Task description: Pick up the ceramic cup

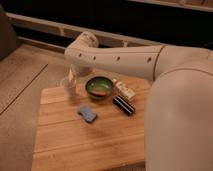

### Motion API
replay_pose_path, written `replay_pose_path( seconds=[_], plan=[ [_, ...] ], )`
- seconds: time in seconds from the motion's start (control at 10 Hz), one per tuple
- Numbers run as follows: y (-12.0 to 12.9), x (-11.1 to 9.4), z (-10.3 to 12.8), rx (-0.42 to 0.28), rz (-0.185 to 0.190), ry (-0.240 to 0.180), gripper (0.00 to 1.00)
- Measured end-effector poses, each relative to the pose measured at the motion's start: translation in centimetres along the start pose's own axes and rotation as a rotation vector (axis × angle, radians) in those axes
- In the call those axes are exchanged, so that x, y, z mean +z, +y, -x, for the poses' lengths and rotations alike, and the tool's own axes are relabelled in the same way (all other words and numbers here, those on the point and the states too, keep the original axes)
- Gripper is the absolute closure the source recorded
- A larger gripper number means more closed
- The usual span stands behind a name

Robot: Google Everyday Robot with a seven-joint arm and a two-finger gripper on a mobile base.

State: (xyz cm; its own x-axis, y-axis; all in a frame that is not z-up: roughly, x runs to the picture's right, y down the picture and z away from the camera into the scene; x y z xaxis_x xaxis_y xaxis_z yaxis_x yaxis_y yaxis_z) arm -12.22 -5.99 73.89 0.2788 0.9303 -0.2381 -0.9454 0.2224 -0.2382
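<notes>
We see small pale-beige ceramic cup [69, 90] upright, axis vertical, rim upward, beside round dark-green bowl [99, 88], gripper [72, 80] directly over cup, clamping we cannot tell

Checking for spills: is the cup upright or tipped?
Upright: the cup stands on the table, rim up, with the gripper just above it.

The cream gripper [73, 79] is at the pale whitish-beige ceramic cup [70, 90], far left on the honey-toned, plank-striped worktop [90, 147]. The bowl [99, 88] is dark green, the pad [87, 113] blue, the bar [123, 105] black, and the arm [125, 60] white with dark dots.
</notes>
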Motion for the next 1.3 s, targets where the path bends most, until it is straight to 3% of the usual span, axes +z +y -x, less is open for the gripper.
replay_pose_path(
  seconds=[0.2,0.4,0.6,0.7,1.0,1.3],
  plan=[
    [-1.3,-0.2,1.3,0.013,-0.053,-0.023,0.35],
    [-0.9,0.4,4.8,-0.038,-0.09,-0.064,0.35],
    [1.5,3.2,7.4,-0.117,-0.06,-0.071,0.35],
    [3.1,5.6,8.2,-0.153,-0.027,-0.057,0.35],
    [5.0,10.7,8.5,-0.214,0.022,0.012,0.35],
    [4.4,13.1,9.0,-0.248,0.009,0.064,0.35]
  ],
)
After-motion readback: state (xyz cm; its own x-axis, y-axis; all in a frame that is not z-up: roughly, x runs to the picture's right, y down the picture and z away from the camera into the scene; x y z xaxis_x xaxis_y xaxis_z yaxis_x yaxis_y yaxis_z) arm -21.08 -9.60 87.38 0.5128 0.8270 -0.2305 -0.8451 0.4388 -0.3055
